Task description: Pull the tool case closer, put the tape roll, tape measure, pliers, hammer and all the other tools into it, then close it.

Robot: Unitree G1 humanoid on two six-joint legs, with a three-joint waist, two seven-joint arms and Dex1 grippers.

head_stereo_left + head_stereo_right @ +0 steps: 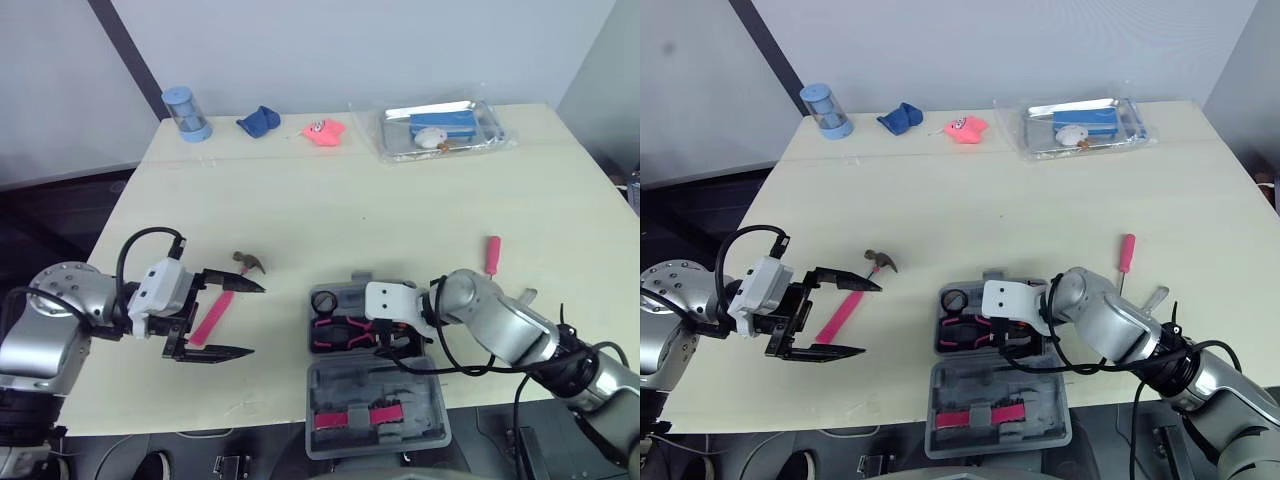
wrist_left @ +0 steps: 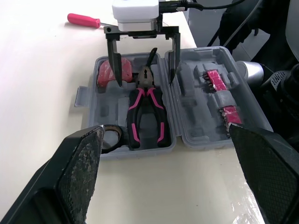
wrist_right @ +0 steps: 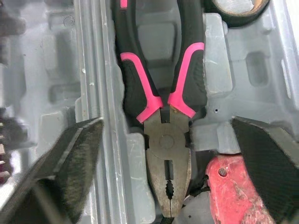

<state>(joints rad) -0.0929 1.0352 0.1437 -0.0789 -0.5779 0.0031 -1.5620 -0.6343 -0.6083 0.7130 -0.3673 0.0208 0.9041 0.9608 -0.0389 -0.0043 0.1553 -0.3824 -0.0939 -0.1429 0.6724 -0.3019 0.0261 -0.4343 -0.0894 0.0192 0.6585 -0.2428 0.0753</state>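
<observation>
Cream-coloured counter [image 1: 400, 200], grey wall behind.

Landmark: the grey moulded-plastic tool case [image 1: 375, 385], lying open at the near edge of the counter with its lid folded toward me. I judge the pull-closer step done.

Inside the case:
- black tape roll [image 1: 323, 299], seated in the far-left corner pocket
- pliers with pink-and-black handles [image 2: 146, 100], down in the middle slot
- red tape measure [image 2: 106, 74], in the pocket beside the pliers' nose

Outside the case:
- hammer with a pink handle and dark metal head [image 1: 215, 310], flat on the counter to the left of the case
- screwdriver with a red handle [image 1: 492, 254], on the counter beyond the case's right side
- small pale object [image 1: 525, 296] near the screwdriver, farther from the case; I cannot tell what it is

My right gripper [image 2: 145, 83] hangs over the case with its fingers spread wide on either side of the pliers' nose, holding nothing. The pliers look placed.

My left gripper [image 1: 256, 320] is left of the case, spread wide and well above the counter, with the hammer handle running below its two fingers. It has no grip on the handle yet.

Progress estimate: about halfway. Hammer, screwdriver and possibly the pale item remain to be packed, then the lid must be shut.
</observation>
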